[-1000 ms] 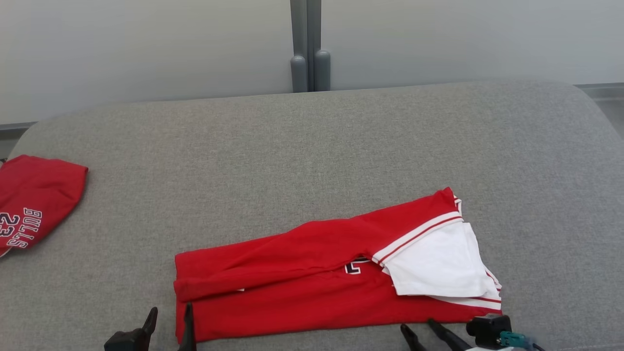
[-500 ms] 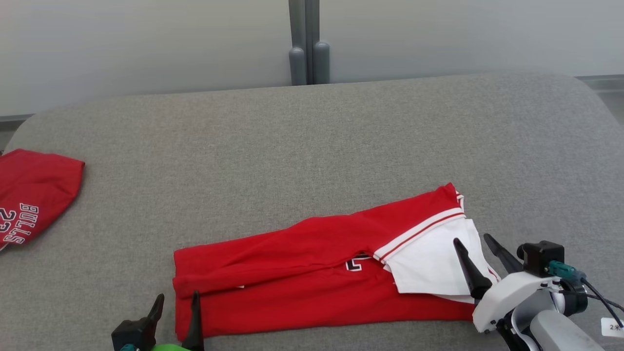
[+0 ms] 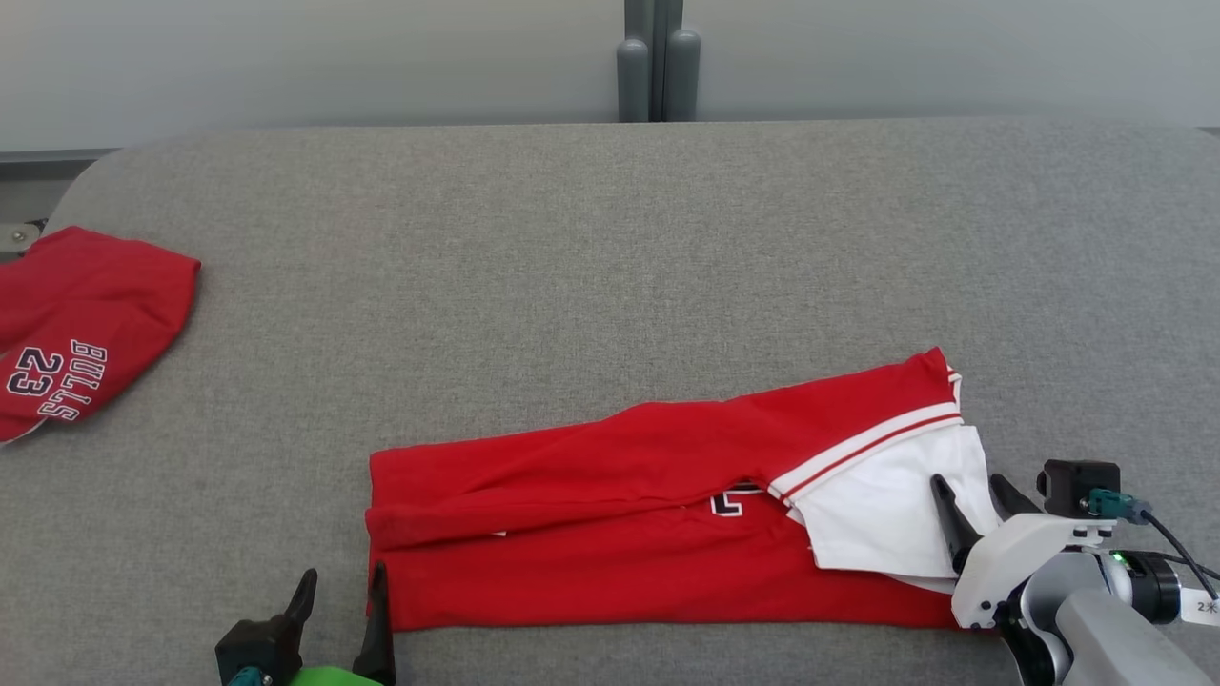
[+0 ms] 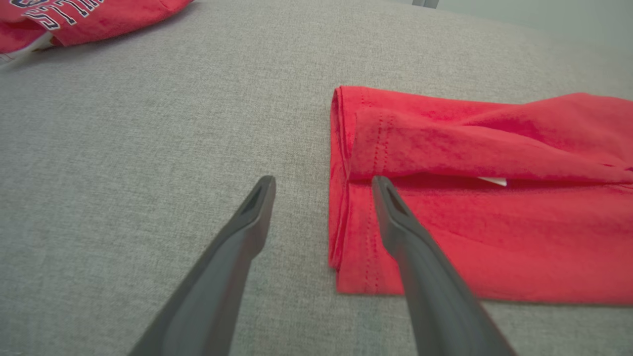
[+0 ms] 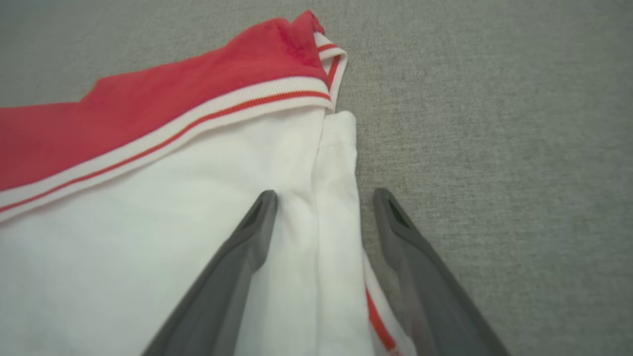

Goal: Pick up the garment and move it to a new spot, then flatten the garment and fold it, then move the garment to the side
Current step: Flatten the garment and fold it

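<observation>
The garment (image 3: 610, 514) is a red shirt with white, red-striped sleeve trim, folded into a long band on the grey cushion (image 3: 572, 267). My left gripper (image 3: 343, 574) stands open at the band's near left corner. In the left wrist view its right finger is over the red hem (image 4: 356, 222) and its left finger over bare cushion, with the left gripper (image 4: 322, 180) straddling that edge. My right gripper (image 3: 968, 481) is open at the band's right end. The right gripper (image 5: 325, 193) straddles the white sleeve's (image 5: 148, 207) outer edge.
A second red garment printed BULLS 23 (image 3: 86, 333) lies at the cushion's far left edge, also seen as the red garment (image 4: 74, 20) at the top left. A grey post (image 3: 658, 57) stands against the wall behind the cushion.
The head camera has shifted, sliding the scene right and up. My right arm came forward from the bottom edge over the white sleeve end. The left gripper stayed at the left corner.
</observation>
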